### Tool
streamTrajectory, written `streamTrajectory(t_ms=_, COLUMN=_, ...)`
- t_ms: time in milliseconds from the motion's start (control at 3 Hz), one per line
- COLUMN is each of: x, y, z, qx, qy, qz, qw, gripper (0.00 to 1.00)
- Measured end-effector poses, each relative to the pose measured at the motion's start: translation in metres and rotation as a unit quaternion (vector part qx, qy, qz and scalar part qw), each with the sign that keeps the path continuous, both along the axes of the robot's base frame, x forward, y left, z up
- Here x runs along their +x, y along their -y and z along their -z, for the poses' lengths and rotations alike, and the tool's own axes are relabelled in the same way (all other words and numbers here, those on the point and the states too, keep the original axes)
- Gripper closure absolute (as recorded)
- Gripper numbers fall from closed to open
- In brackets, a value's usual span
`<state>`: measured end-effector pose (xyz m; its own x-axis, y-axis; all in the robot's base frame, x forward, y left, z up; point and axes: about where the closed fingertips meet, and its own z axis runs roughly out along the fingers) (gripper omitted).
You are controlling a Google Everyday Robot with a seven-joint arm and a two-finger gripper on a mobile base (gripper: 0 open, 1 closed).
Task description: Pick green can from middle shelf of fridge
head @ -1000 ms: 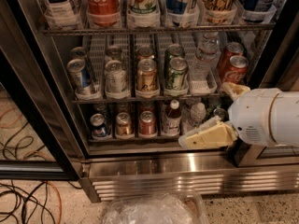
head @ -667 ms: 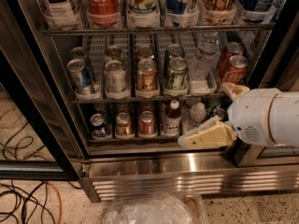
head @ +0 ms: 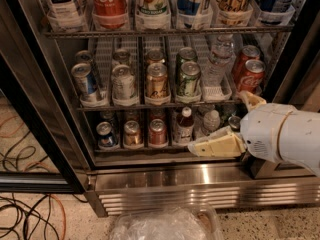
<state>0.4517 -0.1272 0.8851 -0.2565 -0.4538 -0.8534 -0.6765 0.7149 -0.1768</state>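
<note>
The green can point(head: 189, 78) stands upright at the front of its lane on the middle shelf point(head: 150, 105) of the fridge point(head: 200, 181), with a second green can point(head: 186, 55) right behind it. A gold-orange can point(head: 157, 82) is to its left and a small clear bottle point(head: 218, 59) to its right. My gripper point(head: 219, 123) is low at the right, in front of the bottom shelf, below and right of the green can and apart from it. Its cream fingers point(head: 217, 145) are spread open and empty.
Red Coca-Cola cans point(head: 250, 73) stand at the shelf's right end, silver and blue cans point(head: 86, 82) at its left. Tall cans point(head: 111, 1) fill the rack above. Small cans and bottles point(head: 158, 132) sit on the bottom shelf. A clear plastic bag point(head: 165, 226) and cables point(head: 25, 219) lie on the floor.
</note>
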Motion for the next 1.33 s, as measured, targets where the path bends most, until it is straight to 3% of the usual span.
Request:
streamTrajectory(t_ms=333, x=0.012, y=0.005, z=0.003, qx=0.031, qy=0.038, qz=0.029, qw=0.9984, gripper=0.00)
streamTrajectory(t_ms=667, x=0.026, y=0.011, z=0.006, qx=0.078, qy=0.071, qz=0.057, qw=0.9928, gripper=0.00)
streamTrajectory(t_ms=1000, x=0.037, y=0.012, z=0.014, qx=0.112, qy=0.102, qz=0.070, qw=0.9860, gripper=0.00)
streamTrajectory(t_ms=1333, x=0.055, y=-0.008, z=0.032, qx=0.153, qy=0.139, qz=0.079, qw=0.9752, gripper=0.00)
